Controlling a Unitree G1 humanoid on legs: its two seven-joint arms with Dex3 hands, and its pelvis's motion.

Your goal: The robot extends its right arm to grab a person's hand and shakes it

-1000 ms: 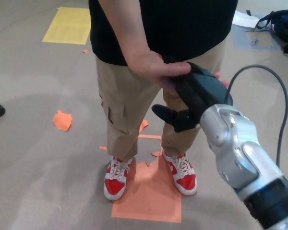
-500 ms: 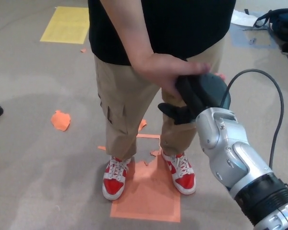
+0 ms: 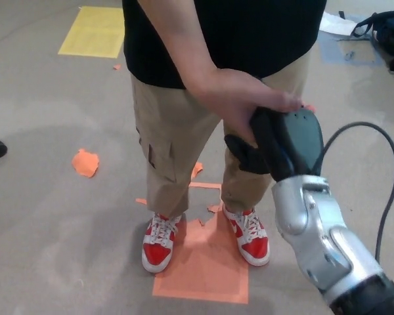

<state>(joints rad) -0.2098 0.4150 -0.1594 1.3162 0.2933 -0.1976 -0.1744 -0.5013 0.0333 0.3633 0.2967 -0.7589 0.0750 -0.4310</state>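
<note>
Robot's right hand [image 3: 282,141] clasped with a person's hand [image 3: 240,98] in a handshake.

The right hand reaches up from the near right on a silver forearm [image 3: 315,236], its black fingers closed around the person's hand, which wraps over the top of it from the left. The clasp sits in the middle of the view, in front of the person's tan trousers [image 3: 177,144]. The person stands in a black shirt [image 3: 249,33] and red and white shoes [image 3: 161,243] at the far edge of an orange floor square [image 3: 203,269]. A black cable [image 3: 381,157] loops to the right of the forearm. A yellow floor mat [image 3: 95,31] lies far left.
</note>
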